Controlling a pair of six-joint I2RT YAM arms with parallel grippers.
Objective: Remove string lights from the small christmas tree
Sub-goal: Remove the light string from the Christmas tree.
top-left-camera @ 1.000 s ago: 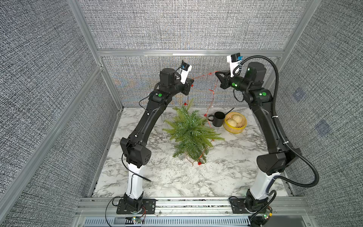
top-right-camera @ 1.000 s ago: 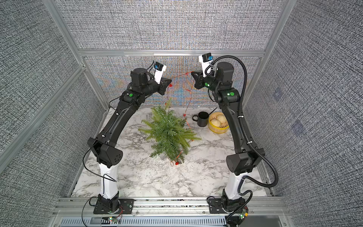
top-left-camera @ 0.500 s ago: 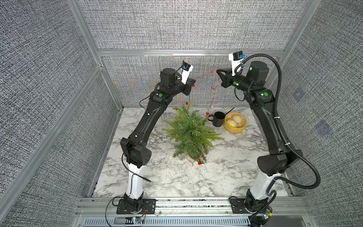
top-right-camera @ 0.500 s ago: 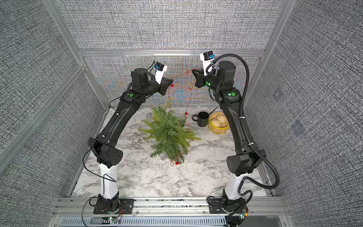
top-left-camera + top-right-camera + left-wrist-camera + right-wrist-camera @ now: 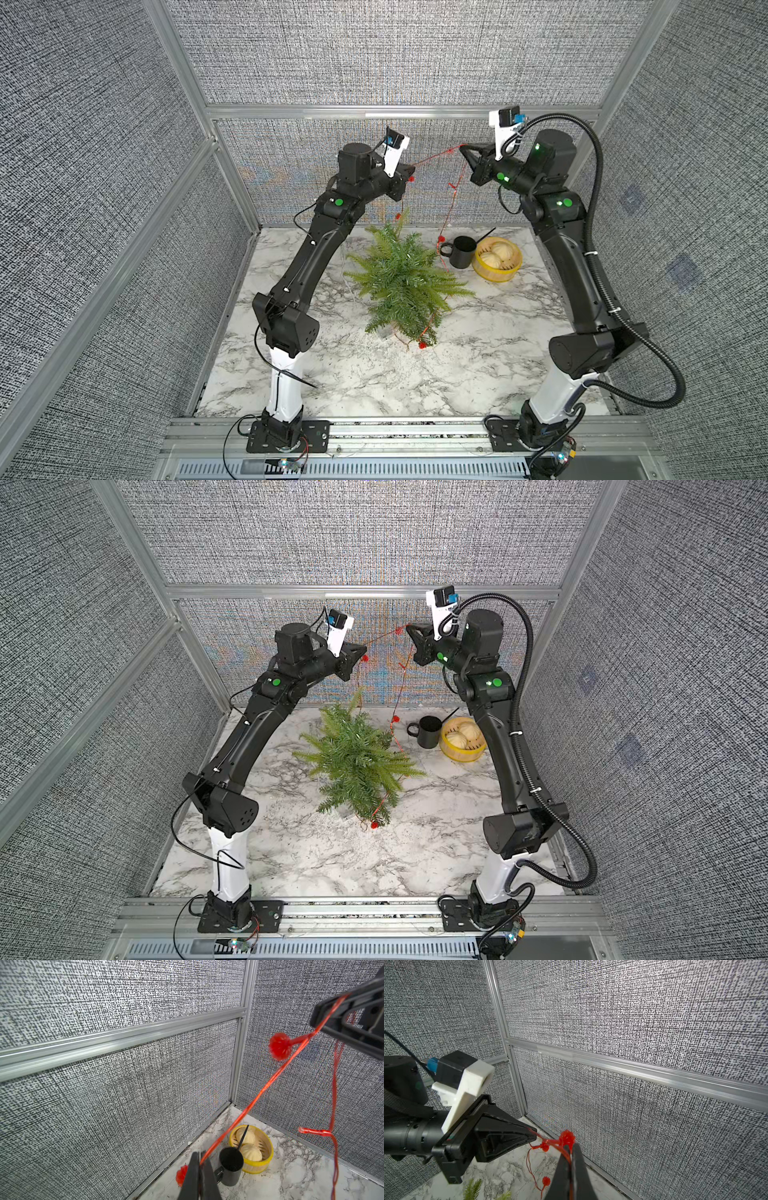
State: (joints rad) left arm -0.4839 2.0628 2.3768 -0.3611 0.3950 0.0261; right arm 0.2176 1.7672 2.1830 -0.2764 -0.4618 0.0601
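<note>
The small christmas tree (image 5: 403,282) (image 5: 357,762) stands green mid-table. High above it, my left gripper (image 5: 411,169) (image 5: 365,648) (image 5: 200,1159) and right gripper (image 5: 462,147) (image 5: 408,626) (image 5: 570,1147) face each other, each shut on the red string lights (image 5: 436,158) (image 5: 384,636) (image 5: 259,1093). The wire runs taut between them. A bulb (image 5: 566,1136) sits at the right jaw tips. From the right gripper a strand (image 5: 451,199) hangs down into the tree's branches, and a red bulb (image 5: 423,344) shows at the tree's foot. The tree's tip (image 5: 473,1188) shows below in the right wrist view.
A black mug (image 5: 461,251) (image 5: 230,1165) and a yellow bamboo steamer (image 5: 498,259) (image 5: 259,1153) with two buns stand at the back right of the marble table (image 5: 374,382). Grey fabric walls with aluminium rails (image 5: 124,1036) close in the back and sides.
The right arm has risen slightly, and the left gripper has edged up. The wire between them stays stretched. Both grips are unchanged.
</note>
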